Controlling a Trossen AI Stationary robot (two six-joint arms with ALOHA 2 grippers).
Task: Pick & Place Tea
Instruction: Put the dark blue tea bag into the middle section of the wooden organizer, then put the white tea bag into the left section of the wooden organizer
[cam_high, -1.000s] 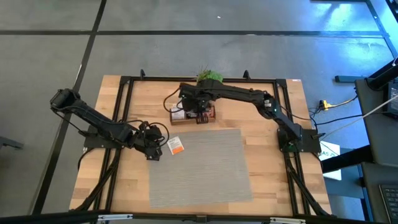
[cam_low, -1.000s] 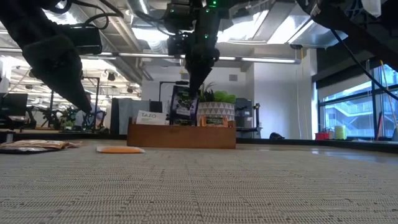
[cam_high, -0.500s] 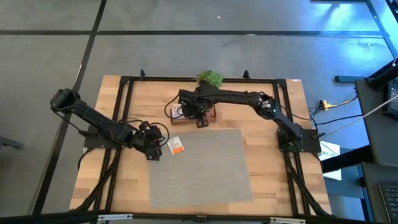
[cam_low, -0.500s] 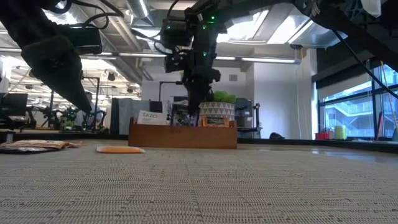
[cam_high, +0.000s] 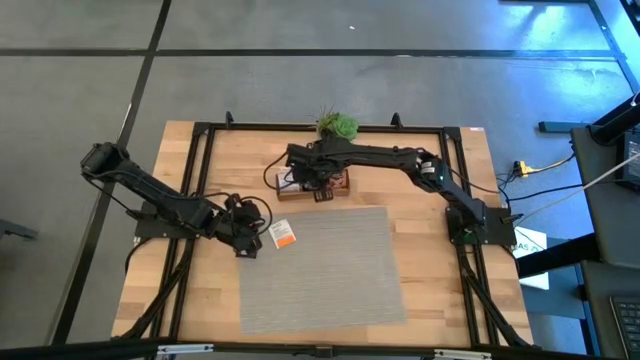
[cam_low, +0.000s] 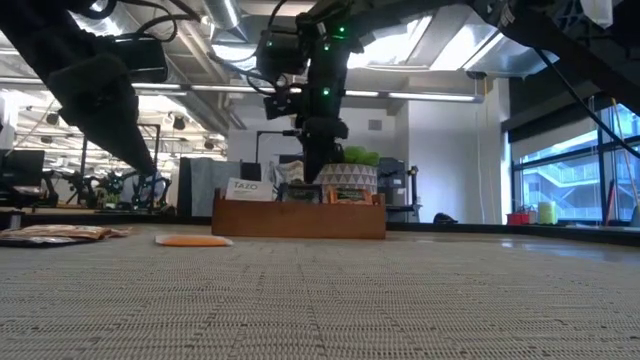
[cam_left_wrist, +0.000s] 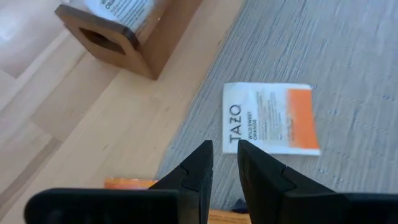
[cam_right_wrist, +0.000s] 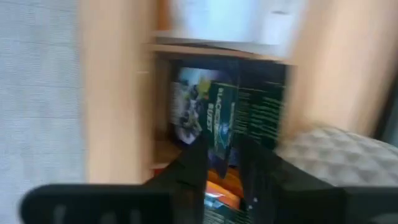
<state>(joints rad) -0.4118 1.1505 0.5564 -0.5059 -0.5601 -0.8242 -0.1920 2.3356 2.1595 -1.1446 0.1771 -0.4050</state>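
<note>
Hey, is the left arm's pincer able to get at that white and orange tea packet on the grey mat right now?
Probably yes. The left pincer hovers just short of the white and orange packet, which lies flat on the mat's edge with nothing on top or between them.

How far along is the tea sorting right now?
Partly done. The wooden tray already holds several packets, including a white one and a dark green packet that the right gripper sits directly over. Nothing is visibly held by the left gripper, which hovers near a white-and-orange packet on the grey mat. That packet and others beside the mat remain.
</note>
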